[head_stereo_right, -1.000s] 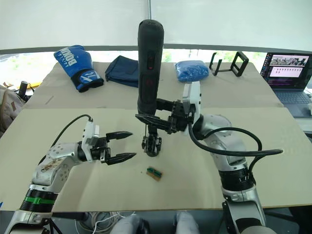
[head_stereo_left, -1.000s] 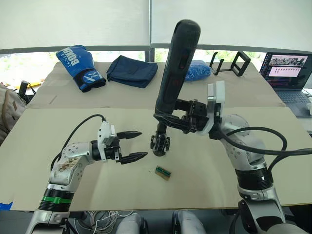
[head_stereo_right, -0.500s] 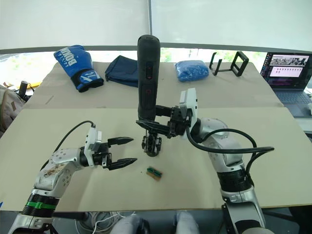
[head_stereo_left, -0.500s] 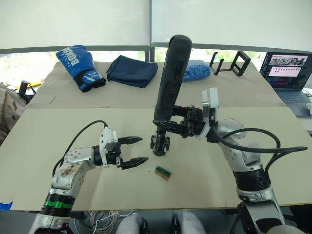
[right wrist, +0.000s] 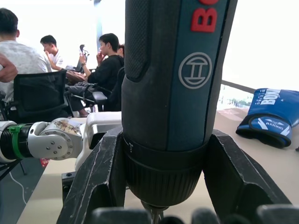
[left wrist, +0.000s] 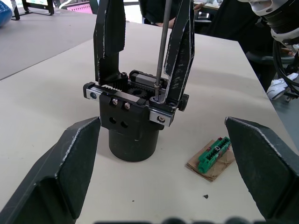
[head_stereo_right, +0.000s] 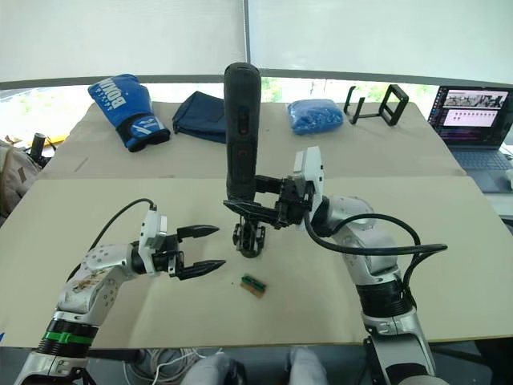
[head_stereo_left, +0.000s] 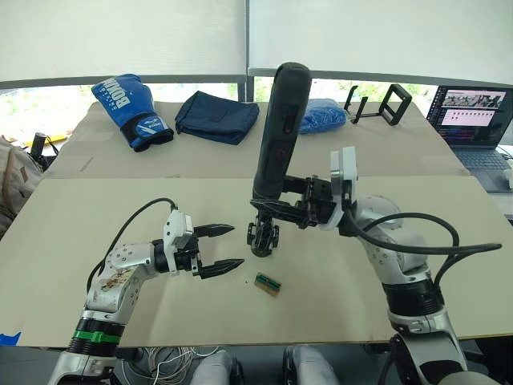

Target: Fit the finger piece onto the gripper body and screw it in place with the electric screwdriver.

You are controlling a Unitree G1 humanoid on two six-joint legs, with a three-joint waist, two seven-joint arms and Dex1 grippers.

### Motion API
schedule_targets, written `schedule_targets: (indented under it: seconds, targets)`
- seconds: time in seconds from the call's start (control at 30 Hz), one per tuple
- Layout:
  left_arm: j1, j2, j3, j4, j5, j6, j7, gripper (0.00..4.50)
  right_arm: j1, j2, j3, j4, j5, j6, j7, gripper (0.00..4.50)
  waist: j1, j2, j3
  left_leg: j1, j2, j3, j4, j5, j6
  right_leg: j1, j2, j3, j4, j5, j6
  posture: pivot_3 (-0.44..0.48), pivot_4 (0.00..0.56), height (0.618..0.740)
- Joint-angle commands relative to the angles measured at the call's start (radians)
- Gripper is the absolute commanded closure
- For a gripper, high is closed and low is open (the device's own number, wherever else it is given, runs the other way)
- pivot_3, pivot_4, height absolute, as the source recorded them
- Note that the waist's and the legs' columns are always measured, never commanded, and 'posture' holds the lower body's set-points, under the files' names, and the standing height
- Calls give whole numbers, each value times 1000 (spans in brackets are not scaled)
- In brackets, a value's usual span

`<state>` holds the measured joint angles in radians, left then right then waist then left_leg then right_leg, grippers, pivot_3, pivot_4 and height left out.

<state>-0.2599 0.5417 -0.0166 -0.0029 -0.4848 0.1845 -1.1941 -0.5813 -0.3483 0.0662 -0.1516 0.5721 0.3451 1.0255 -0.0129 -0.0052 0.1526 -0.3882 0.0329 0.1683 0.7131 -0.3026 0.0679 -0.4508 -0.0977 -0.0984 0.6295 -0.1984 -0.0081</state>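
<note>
Upright, the electric screwdriver sits clamped in the right hand, bit on the gripper body; the left hand gapes just beside it.

Gripper body stands on the bench, just right of the left pincer. Screwdriver stands upright in the right pincer, bit on the body. Green block lies right of the left pincer, nearer the robot.

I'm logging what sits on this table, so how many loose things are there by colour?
Blue: 3 - boxing glove, folded navy cloth, crumpled blue bag
Black: 3 - electric screwdriver, gripper body, wire stand
Green: 1 - small connector block
Grey: 1 - laptop
Total: 8
</note>
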Motion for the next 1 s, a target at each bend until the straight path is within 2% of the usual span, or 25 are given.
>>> schedule_targets:
  seconds: [0.03, 1.0]
  targets:
    - [-1, -3, 1, -5, 2, -22, -9, 0, -15, -3, -14, -53, 14, -24, 0, 2562, 0, 0, 0, 0, 0, 0, 0, 0, 0, 0, 0, 0, 0, 0, 0, 0, 150, 740]
    - [9, -8, -7, -21, 3, -15, -10, 0, -23, -1, -23, -57, 19, -19, -20, 2562, 0, 0, 0, 0, 0, 0, 0, 0, 0, 0, 0, 0, 0, 0, 0, 0, 150, 740]
